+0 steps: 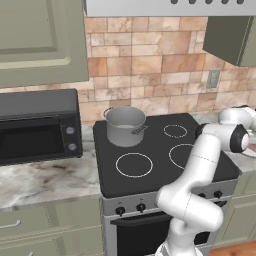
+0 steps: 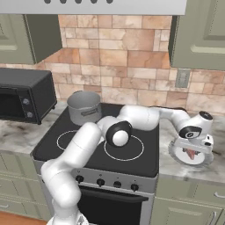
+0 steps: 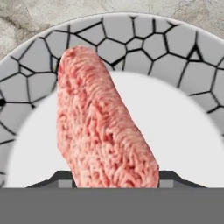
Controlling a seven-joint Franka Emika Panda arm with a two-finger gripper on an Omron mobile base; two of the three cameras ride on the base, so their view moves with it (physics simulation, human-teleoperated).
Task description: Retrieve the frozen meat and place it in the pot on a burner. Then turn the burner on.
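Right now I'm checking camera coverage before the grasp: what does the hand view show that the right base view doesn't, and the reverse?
Hand view alone: the ground meat close up, a pink log lying on the plate's white centre, inside a grey cracked-mosaic rim; the end effector fingertips flank its near end.

Right base view alone: the pot on the stove's rear left burner, the microwave, and the arm reaching right.

Shared: plate and meat on the marble counter right of the stove.

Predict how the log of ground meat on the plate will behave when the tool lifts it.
The meat looks like a rounded log, so it may roll on the smooth plate. Its crumbly surface could shed bits. The tool straddles one end, so it might tilt.
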